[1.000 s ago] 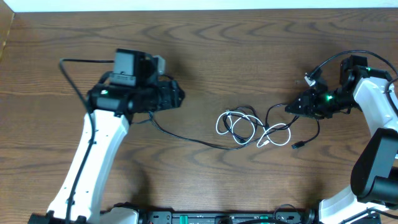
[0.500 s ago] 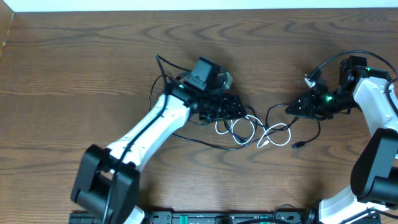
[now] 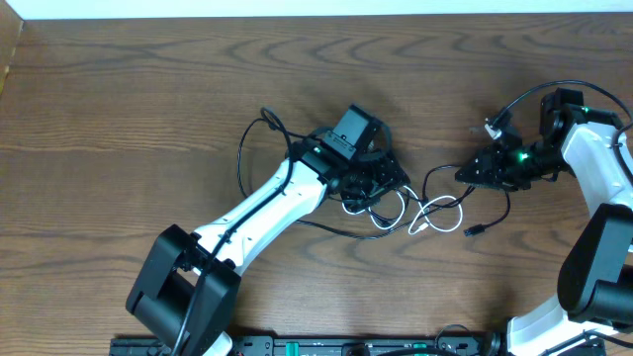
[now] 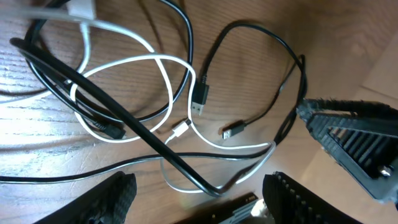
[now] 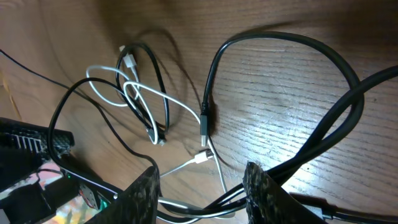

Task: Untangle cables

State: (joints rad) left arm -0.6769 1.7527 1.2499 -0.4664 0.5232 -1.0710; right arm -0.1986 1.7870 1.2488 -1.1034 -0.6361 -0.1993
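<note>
The white cable (image 3: 436, 210) lies in loops at the table's middle, tangled with the thin black cable (image 3: 505, 203), whose plug (image 3: 473, 231) lies at the front right. My left gripper (image 3: 394, 178) hovers open over the left loops. In the left wrist view, the white loops (image 4: 165, 62) and black plug ends (image 4: 199, 99) lie ahead of its fingers (image 4: 199, 202). My right gripper (image 3: 463, 174) sits at the tangle's right end. In the right wrist view its fingers (image 5: 199, 183) stand apart, and the black cable (image 5: 280, 37) and white cable (image 5: 134, 93) run across between them.
A loose black cable runs from under my left arm along the table under the tangle and crosses the left wrist view (image 4: 124, 121). My right arm's own wire (image 3: 519, 97) arcs above it. The wood table (image 3: 119, 109) extends left and back.
My left arm has swung from the table's left side to the tangle and now hovers over its left loops. The right arm and the cables have not moved.
</note>
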